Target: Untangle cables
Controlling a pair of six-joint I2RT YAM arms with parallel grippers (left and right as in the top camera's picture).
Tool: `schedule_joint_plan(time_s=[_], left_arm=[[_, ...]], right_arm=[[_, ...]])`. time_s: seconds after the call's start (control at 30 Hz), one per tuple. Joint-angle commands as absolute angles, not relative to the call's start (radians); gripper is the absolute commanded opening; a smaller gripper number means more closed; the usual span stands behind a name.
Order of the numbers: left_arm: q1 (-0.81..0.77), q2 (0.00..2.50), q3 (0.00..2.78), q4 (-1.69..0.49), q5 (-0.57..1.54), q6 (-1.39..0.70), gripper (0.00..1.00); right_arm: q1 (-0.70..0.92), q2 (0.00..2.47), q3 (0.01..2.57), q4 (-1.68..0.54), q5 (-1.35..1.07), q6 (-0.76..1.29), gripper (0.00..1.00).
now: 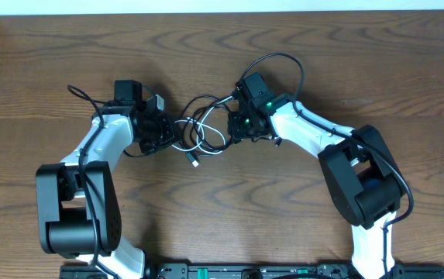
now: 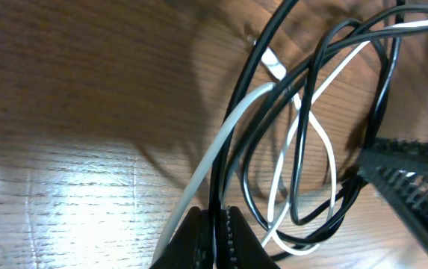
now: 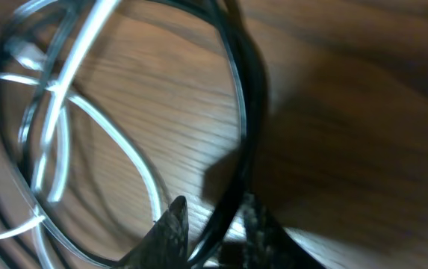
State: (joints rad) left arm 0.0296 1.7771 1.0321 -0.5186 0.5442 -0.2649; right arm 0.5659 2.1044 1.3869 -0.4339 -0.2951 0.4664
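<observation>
The cables (image 1: pixel 200 132), black and white loops knotted together, lie on the wooden table (image 1: pixel 229 46) between my two grippers. My left gripper (image 1: pixel 172 133) sits at the tangle's left edge. In the left wrist view it (image 2: pixel 215 218) is shut on a black cable (image 2: pixel 240 112), and a white cable (image 2: pixel 215 142) runs along its left finger. My right gripper (image 1: pixel 235 125) is at the tangle's right edge. In the right wrist view its (image 3: pixel 214 203) fingers straddle a black cable (image 3: pixel 243 127), with a gap showing beside the left finger. White loops (image 3: pixel 135 161) curve to the left.
A small plug end (image 1: pixel 195 162) sticks out below the tangle. A black wire fixed to the right arm (image 1: pixel 287 62) arcs behind the right gripper. A finger of the right gripper (image 2: pixel 415 172) shows at the right of the left wrist view.
</observation>
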Motion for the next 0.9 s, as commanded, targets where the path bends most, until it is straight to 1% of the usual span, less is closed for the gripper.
schedule_joint_plan(time_s=[0.0, 0.1, 0.2, 0.37, 0.5, 0.53, 0.57, 0.6, 0.73, 0.87], left_arm=[[0.025, 1.765, 1.047, -0.522, 0.431, -0.322, 0.07], [0.025, 1.765, 1.045, -0.533, 0.325, -0.389, 0.07], [0.025, 1.765, 1.045, -0.535, 0.302, -0.403, 0.07], [0.025, 1.766, 1.045, -0.528, 0.302, -0.402, 0.08], [0.025, 1.766, 1.045, -0.506, 0.302, -0.393, 0.08], [0.025, 1.766, 1.045, -0.496, 0.305, -0.393, 0.08], [0.025, 1.766, 1.045, -0.487, 0.307, -0.393, 0.12], [0.025, 1.766, 1.045, -0.474, 0.316, -0.394, 0.12], [0.026, 1.766, 1.045, -0.377, 0.461, -0.402, 0.14], [0.025, 1.766, 1.045, -0.306, 0.477, -0.398, 0.15]], right_arm=[[0.577, 2.129, 1.387, -0.446, -0.305, 0.553, 0.19], [0.577, 2.128, 1.387, -0.443, -0.402, 0.575, 0.18], [0.577, 2.128, 1.387, -0.44, -0.533, 0.58, 0.2], [0.577, 2.128, 1.387, -0.441, -0.727, 0.575, 0.34], [0.563, 2.127, 1.387, -0.428, -0.831, 0.513, 0.44], [0.554, 2.127, 1.387, -0.428, -0.835, 0.503, 0.45], [0.544, 2.127, 1.387, -0.428, -0.834, 0.491, 0.45], [0.535, 2.127, 1.387, -0.428, -0.833, 0.482, 0.45], [0.498, 2.127, 1.387, -0.443, -0.821, 0.463, 0.46], [0.489, 2.127, 1.387, -0.504, -0.685, 0.455, 0.5]])
